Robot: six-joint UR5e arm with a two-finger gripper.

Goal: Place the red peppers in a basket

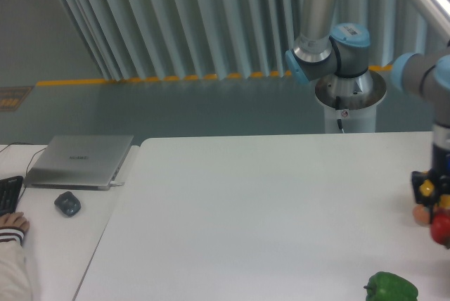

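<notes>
The red pepper (441, 228) hangs above the table at the far right edge of the view, partly cut off by the frame. My gripper (436, 215) points down and is shut on its top, with the dark fingers (424, 190) just above it. No basket is in view.
A green bell pepper (391, 287) lies on the white table (267, 216) at the bottom right, just left of and below the held pepper. On the left desk are a closed laptop (81, 160), a mouse (67, 204), a keyboard (7, 195) and a person's hand (13, 224).
</notes>
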